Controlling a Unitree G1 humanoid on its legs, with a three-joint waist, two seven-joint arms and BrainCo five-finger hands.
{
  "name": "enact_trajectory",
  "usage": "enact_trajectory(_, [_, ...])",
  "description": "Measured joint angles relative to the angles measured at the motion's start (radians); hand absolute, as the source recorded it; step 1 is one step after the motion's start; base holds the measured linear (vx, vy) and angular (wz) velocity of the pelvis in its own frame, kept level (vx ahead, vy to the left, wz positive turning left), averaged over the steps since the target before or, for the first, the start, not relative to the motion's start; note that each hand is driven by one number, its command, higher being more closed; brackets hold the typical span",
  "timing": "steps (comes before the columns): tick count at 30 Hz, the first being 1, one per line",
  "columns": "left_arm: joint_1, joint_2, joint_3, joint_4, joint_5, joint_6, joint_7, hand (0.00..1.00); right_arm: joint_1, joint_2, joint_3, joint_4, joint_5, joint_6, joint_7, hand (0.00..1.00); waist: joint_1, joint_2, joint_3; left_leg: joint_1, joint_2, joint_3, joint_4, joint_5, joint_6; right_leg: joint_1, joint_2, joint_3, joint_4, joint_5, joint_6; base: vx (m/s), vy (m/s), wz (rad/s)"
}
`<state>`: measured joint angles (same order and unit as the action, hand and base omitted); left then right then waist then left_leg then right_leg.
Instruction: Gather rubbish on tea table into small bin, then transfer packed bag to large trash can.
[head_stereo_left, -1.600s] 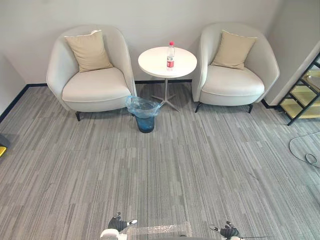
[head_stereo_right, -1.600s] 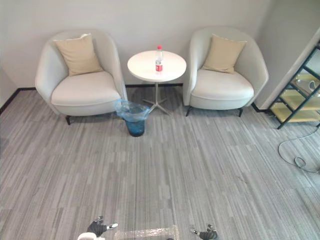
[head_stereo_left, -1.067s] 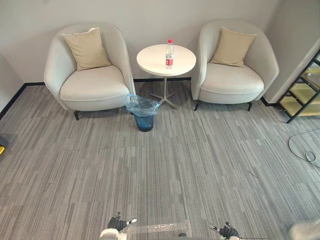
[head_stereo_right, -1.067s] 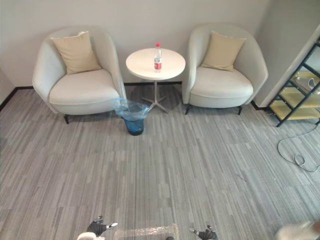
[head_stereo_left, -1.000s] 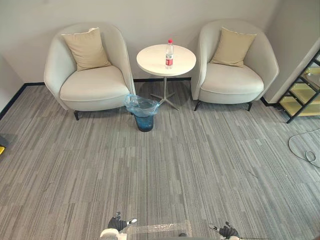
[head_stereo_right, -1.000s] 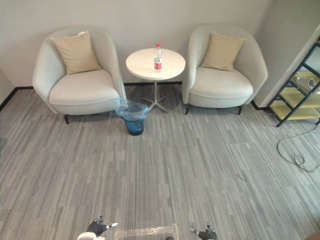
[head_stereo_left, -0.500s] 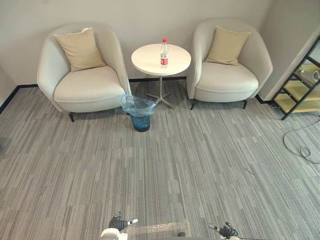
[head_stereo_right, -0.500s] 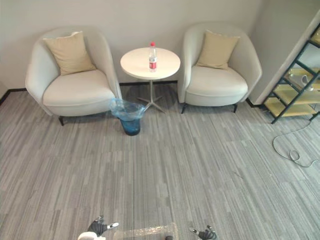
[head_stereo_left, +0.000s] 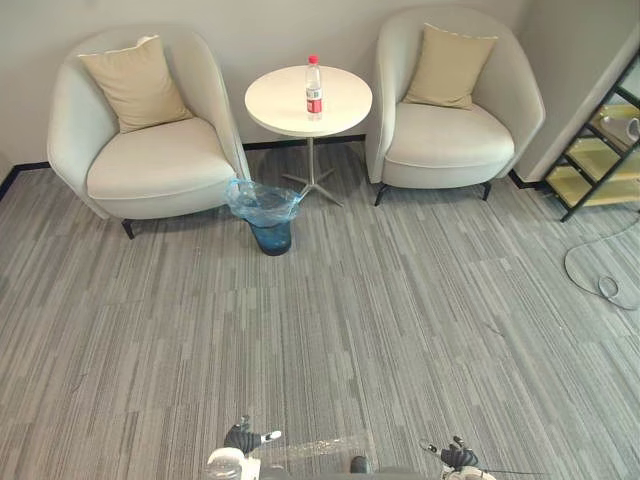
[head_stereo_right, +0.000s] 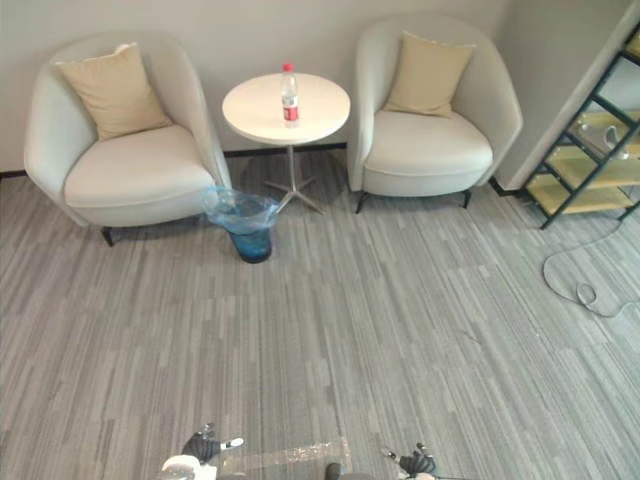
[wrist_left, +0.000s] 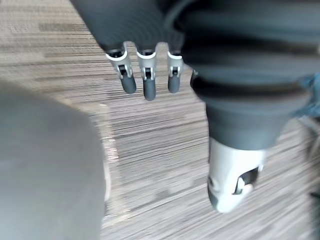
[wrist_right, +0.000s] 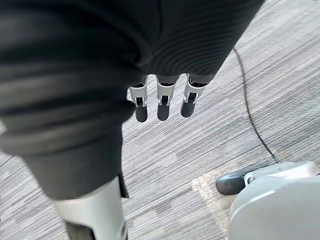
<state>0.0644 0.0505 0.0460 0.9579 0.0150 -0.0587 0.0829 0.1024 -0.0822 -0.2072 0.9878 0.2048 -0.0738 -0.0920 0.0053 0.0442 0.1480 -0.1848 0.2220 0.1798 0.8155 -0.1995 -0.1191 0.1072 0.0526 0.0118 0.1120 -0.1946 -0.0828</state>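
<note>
While left hand (head_stereo_left: 243, 437) and right hand (head_stereo_left: 458, 458) hang slack, holding nothing: 1 bottle (head_stereo_left: 314, 88) upright on tabletop (head_stereo_left: 280, 106); 1 blue-bagged bin (head_stereo_left: 271, 231) on carpet (head_stereo_left: 400, 300), apparently empty.

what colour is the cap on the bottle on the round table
Red cap, on the clear bottle with a red label; clearest in the left eye view.

The round white table (head_stereo_left: 280, 108) stands at the far middle, with a bottle (head_stereo_left: 313, 88) upright on its top. The grey striped carpet (head_stereo_left: 350, 320) carries the table, the left armchair (head_stereo_left: 145, 165), the right armchair (head_stereo_left: 450, 135), and a bag-lined bin (head_stereo_left: 268, 212) near the table's foot, to its left.
</note>
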Motion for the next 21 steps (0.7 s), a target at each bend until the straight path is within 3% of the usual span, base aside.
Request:
enact_trajectory(2, [0.003, -0.004, 0.004, -0.024, -0.001, -0.002, 0.0, 0.0, -0.004, 0.006, 0.017, -0.005, 0.019, 0.002, -0.007, 0.0, 0.002, -0.005, 0.003, -0.076, -0.037, 0.022, -0.002, -0.067, 0.029, 0.038, -0.029, 0.035, -0.003, -0.023, -0.008, 0.34, 0.01, -0.5])
enact_trajectory(4, [0.003, -0.003, 0.004, -0.031, -0.005, -0.004, 0.0, 0.0, -0.016, 0.012, 0.019, -0.006, 0.032, 0.003, -0.007, 0.0, 0.008, -0.01, 0.003, -0.124, -0.079, 0.039, -0.126, -0.064, 0.035, 0.049, -0.055, 0.065, -0.023, -0.031, -0.001, 0.33, 0.069, -0.5])
enact_trajectory(6, [0.0, -0.002, 0.002, -0.037, -0.016, -0.005, 0.001, 0.0, -0.03, 0.016, 0.019, -0.006, 0.031, 0.003, -0.01, 0.0, 0.014, -0.014, 0.005, -0.161, -0.136, 0.043, -0.306, -0.018, 0.052, 0.068, -0.08, 0.09, -0.054, -0.038, 0.016, 0.39, 0.115, -0.49])
enact_trajectory(7, [-0.003, -0.002, -0.007, -0.036, -0.018, -0.006, 0.002, 0.0, -0.036, 0.016, 0.019, -0.002, 0.031, 0.003, -0.011, 0.0, 0.025, -0.014, 0.005, -0.158, -0.167, 0.029, -0.429, 0.037, 0.064, 0.07, -0.089, 0.103, -0.059, -0.05, 0.039, 0.41, 0.171, -0.61])
enact_trajectory(8, [-0.004, -0.004, -0.011, -0.035, -0.021, -0.014, 0.002, 0.0, -0.041, 0.016, 0.02, 0.014, 0.03, 0.005, -0.011, 0.0, 0.04, -0.01, 0.002, -0.153, -0.177, -0.002, -0.498, 0.113, 0.099, 0.081, -0.084, 0.116, -0.056, -0.068, 0.068, 0.43, 0.193, -0.67])
enact_trajectory(9, [-0.009, -0.004, -0.012, -0.035, -0.02, -0.015, 0.002, 0.0, -0.043, 0.017, 0.02, 0.014, 0.029, 0.005, -0.012, 0.0, 0.046, -0.011, 0.002, -0.147, -0.181, -0.003, -0.491, 0.138, 0.108, 0.09, -0.087, 0.12, -0.051, -0.076, 0.079, 0.48, 0.205, -0.62])
enact_trajectory(11, [-0.016, 0.023, -0.028, -0.034, -0.02, -0.016, 0.0, 0.0, -0.044, 0.056, 0.026, 0.006, 0.018, 0.004, -0.011, 0.0, 0.053, -0.07, -0.009, -0.091, -0.204, 0.044, -0.505, 0.078, 0.118, 0.016, -0.119, 0.1, 0.168, -0.098, 0.117, 0.5, 0.192, -0.41])
enact_trajectory(12, [-0.017, 0.026, -0.031, -0.032, -0.02, -0.016, 0.0, 0.0, -0.041, 0.063, 0.025, 0.006, 0.009, 0.004, -0.01, 0.0, 0.054, -0.078, -0.01, -0.069, -0.207, 0.054, -0.51, 0.07, 0.125, -0.011, -0.122, 0.097, 0.254, -0.099, 0.121, 0.48, 0.189, -0.35])
enact_trajectory(13, [-0.017, 0.038, -0.047, -0.027, -0.02, -0.014, 0.001, 0.0, -0.035, 0.07, 0.026, 0.006, -0.008, 0.004, -0.007, 0.0, 0.049, -0.095, -0.008, -0.004, -0.232, 0.06, -0.537, 0.043, 0.13, -0.092, -0.146, 0.073, 0.467, -0.083, 0.196, 0.48, 0.182, -0.23])
enact_trajectory(14, [-0.019, 0.042, -0.066, -0.017, -0.02, -0.011, 0.001, 0.0, -0.032, 0.067, 0.025, 0.004, -0.012, 0.003, -0.004, 0.0, 0.046, -0.099, -0.009, 0.055, -0.248, 0.063, -0.558, 0.02, 0.136, -0.166, -0.168, 0.039, 0.666, -0.071, 0.236, 0.48, 0.174, -0.16])
enact_trajectory(16, [-0.028, 0.039, -0.087, 0.005, -0.02, -0.008, 0.0, 0.0, -0.036, 0.055, 0.025, -0.001, -0.021, 0.003, 0.0, 0.0, 0.04, -0.088, -0.002, 0.155, -0.253, 0.057, -0.6, 0.004, 0.14, -0.245, -0.202, -0.054, 0.805, -0.104, 0.206, 0.48, 0.144, -0.01])
enact_trajectory(18, [-0.035, 0.031, -0.085, 0.016, -0.02, 0.0, 0.001, 0.0, -0.034, 0.05, 0.026, -0.025, -0.041, 0.004, 0.005, 0.0, 0.032, -0.066, 0.01, 0.247, -0.239, 0.042, -0.656, 0.004, 0.14, -0.296, -0.216, -0.15, 0.781, -0.146, 0.159, 0.47, 0.048, 0.13])
enact_trajectory(20, [-0.039, 0.025, -0.079, 0.017, -0.02, -0.001, 0.001, 0.0, -0.04, 0.05, 0.027, -0.032, -0.049, 0.0, 0.007, 0.0, 0.02, -0.063, 0.012, 0.297, -0.213, 0.025, -0.675, 0.004, 0.14, -0.359, -0.2, -0.195, 0.657, -0.158, 0.141, 0.53, -0.077, 0.44])
enact_trajectory(21, [-0.043, 0.019, -0.08, 0.019, -0.021, -0.001, 0.001, 0.0, -0.044, 0.046, 0.038, -0.033, -0.049, -0.007, 0.009, 0.0, 0.001, -0.062, 0.013, 0.314, -0.189, -0.002, -0.676, 0.003, 0.138, -0.418, -0.164, -0.165, 0.45, -0.102, 0.135, 0.43, -0.121, 0.48])
